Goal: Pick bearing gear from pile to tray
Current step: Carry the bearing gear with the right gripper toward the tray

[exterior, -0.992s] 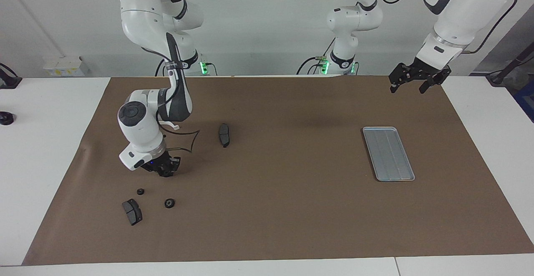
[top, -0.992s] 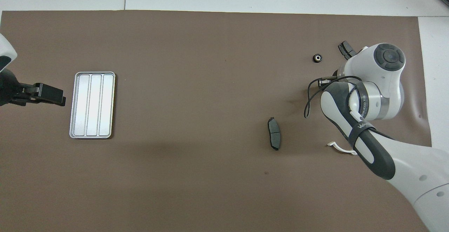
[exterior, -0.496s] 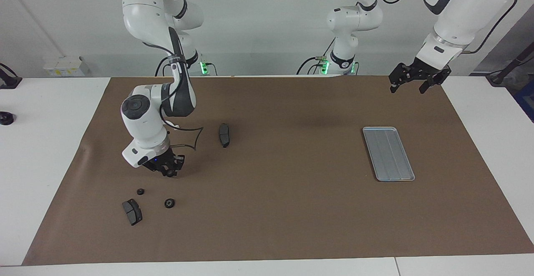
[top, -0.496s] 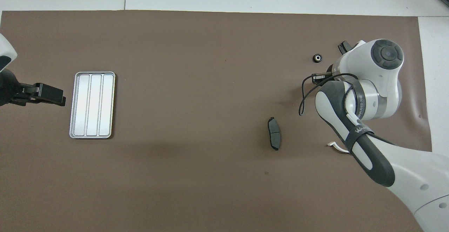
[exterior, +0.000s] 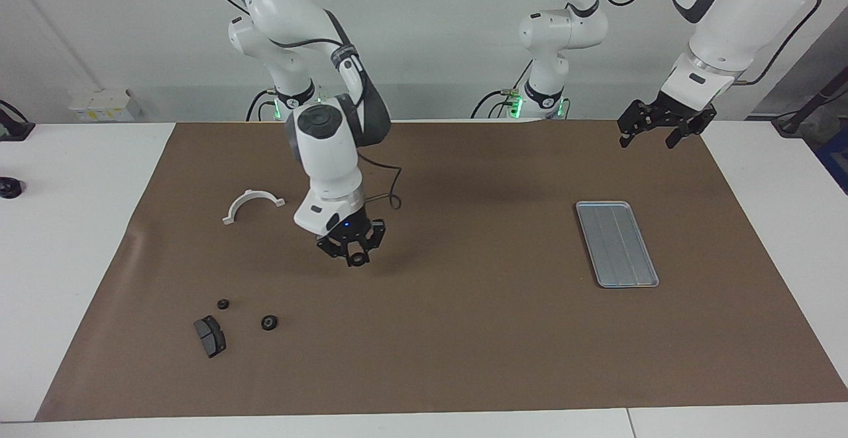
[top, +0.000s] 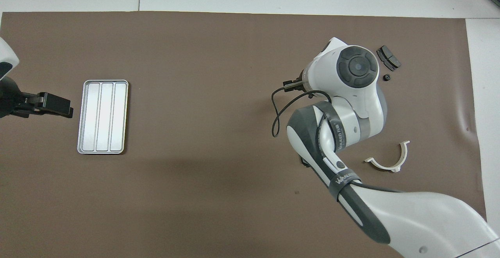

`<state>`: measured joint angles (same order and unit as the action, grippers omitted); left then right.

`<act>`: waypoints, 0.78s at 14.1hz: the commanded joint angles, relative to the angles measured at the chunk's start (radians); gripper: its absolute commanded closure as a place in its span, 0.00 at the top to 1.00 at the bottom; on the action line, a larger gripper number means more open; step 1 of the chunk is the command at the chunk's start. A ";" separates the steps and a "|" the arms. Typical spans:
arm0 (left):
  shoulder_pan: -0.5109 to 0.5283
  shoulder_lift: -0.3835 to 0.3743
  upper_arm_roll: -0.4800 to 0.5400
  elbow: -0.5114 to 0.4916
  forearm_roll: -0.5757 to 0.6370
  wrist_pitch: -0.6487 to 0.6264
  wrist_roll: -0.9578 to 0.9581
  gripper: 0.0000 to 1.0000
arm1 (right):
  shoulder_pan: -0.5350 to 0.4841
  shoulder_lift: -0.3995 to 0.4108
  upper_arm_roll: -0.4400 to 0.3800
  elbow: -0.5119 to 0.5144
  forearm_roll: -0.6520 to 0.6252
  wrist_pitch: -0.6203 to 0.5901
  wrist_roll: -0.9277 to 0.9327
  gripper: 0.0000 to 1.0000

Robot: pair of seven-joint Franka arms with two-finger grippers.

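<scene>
Gear point(exterior: 358, 260) in right hand point(exterior: 356, 256) — aloft

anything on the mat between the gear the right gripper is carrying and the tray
Nothing visible. The right gripper holds a small black round gear above bare brown mat, and the stretch to the flat silver-grey metal tray is bare.

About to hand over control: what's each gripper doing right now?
Right gripper: shut on a small black gear, raised over the brown mat.
Left gripper: open, empty, waiting near the tray.
</scene>
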<state>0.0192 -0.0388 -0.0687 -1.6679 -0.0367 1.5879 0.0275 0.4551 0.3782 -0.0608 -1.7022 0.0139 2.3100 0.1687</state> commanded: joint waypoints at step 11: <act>0.030 -0.026 -0.005 -0.024 -0.008 0.001 -0.009 1.00 | 0.286 0.321 -0.005 0.276 -0.129 0.285 0.345 0.31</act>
<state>0.0200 -0.0389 -0.0680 -1.6679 -0.0367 1.5879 0.0258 0.7189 0.6269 -0.0614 -1.5005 -0.0903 2.5646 0.4669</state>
